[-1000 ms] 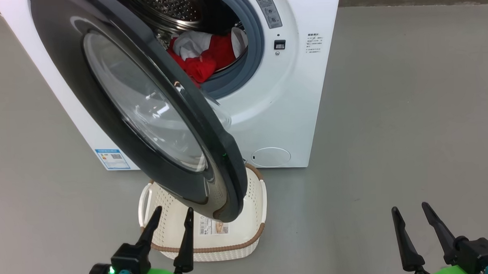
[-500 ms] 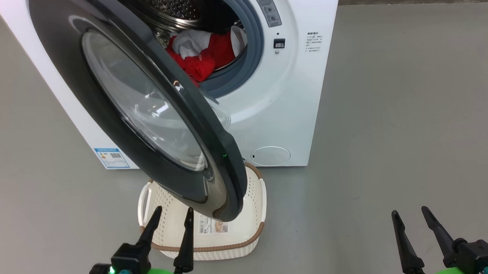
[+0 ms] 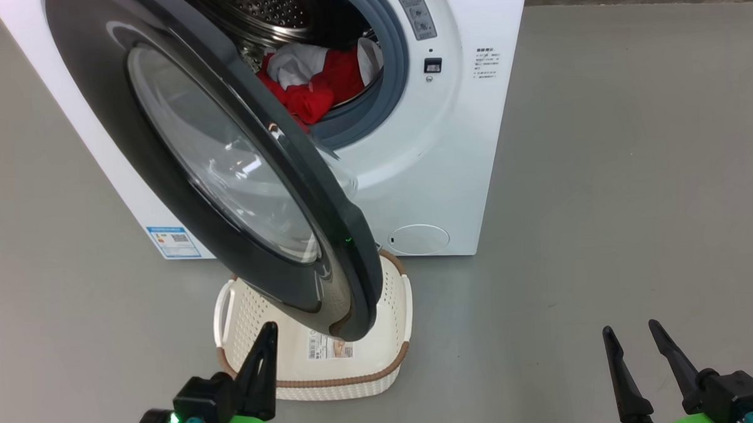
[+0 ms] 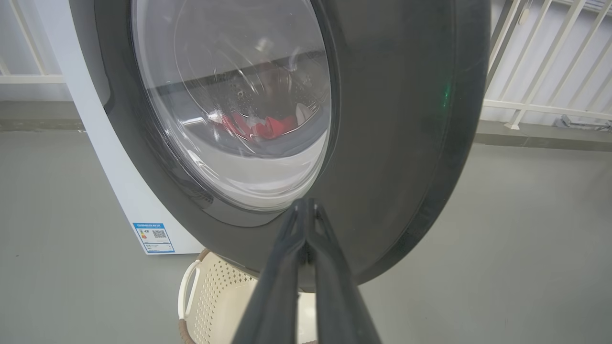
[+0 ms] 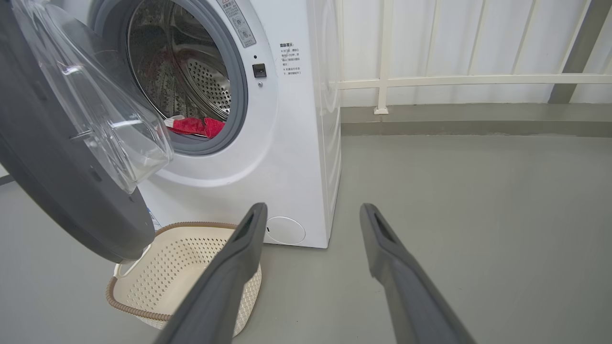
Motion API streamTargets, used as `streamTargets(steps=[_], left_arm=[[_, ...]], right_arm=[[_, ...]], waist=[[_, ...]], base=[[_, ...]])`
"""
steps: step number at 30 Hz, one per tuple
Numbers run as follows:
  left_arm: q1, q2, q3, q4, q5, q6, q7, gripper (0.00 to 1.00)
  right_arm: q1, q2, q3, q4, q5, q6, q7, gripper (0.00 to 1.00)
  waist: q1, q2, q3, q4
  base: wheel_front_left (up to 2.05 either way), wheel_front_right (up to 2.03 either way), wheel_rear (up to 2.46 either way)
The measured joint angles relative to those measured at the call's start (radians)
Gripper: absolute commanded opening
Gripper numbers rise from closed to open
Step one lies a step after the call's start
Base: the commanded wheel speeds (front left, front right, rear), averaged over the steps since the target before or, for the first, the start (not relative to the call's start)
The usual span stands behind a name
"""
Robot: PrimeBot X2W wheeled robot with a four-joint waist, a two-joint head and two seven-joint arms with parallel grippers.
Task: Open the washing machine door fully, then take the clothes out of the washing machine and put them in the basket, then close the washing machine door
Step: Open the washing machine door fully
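We see the washing machine door (image 3: 225, 173) standing part-way open. It is hinged on the left, and its glossy black rim and bulging glass window are swung out toward the near side. The door's lowest edge hangs above the basket (image 3: 332, 388), which sits on the grey floor (image 3: 600, 166) just in front of the washing machine (image 3: 449, 146). A paper label (image 3: 330, 348) lies on the basket's bottom.

Behind the door, the opening shows the grey gasket (image 3: 398, 67) and the perforated steel drum (image 3: 269, 8). The clothes (image 3: 312, 82), red with white parts, lie heaped at the drum's front lip, inside the machine. Low on the white front panel are a blue label (image 3: 173, 240) at the left and a small round flap (image 3: 418, 239) at the right.

The left pincer (image 3: 270, 328) is at the near left, over the basket's near rim and just below the door's lower edge. Its two dark fingers are pressed together with nothing between them. In the left wrist view this closed pincer (image 4: 305, 204) points at the door's black rim, below the window. We cannot tell whether it touches the door.

The right pincer (image 3: 630, 326) is at the near right over bare floor, well apart from the door and the basket. Its fingers are spread apart and empty, which the right wrist view (image 5: 313, 208) also shows. A white railing (image 5: 454, 81) runs along the far wall.
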Motion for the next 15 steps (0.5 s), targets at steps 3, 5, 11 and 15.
streamTargets(steps=[3, 5, 11, 15], left_arm=[[0.0, 0.0, 0.0, 0.001, 0.0, 0.0, 0.0, 0.0], [-0.001, 0.0, 0.0, -0.01, 0.0, 0.0, 0.0, 0.0], [-0.014, 0.0, 0.013, -0.11, -0.01, 0.01, 0.0, 0.0], [-0.053, 0.0, 0.026, -0.222, -0.01, 0.028, 0.0, 0.0]], right_arm=[[0.0, 0.0, 0.0, 0.001, 0.0, 0.0, 0.0, 1.0], [0.0, 0.0, 0.0, 0.001, 0.0, 0.0, 0.0, 1.0], [0.0, 0.0, 0.001, 0.0, 0.001, 0.0, 0.0, 1.0], [-0.001, 0.0, 0.002, 0.0, 0.001, 0.0, 0.0, 1.0]], waist=[[0.0, 0.0, -0.001, 0.001], [0.0, 0.0, -0.001, 0.002], [0.0, 0.0, 0.005, 0.003], [0.0, 0.0, 0.009, 0.004]], base=[[0.0, 0.0, 0.0], [0.0, 0.0, 0.0], [0.0, 0.0, 0.0], [0.0, 0.0, 0.0]])
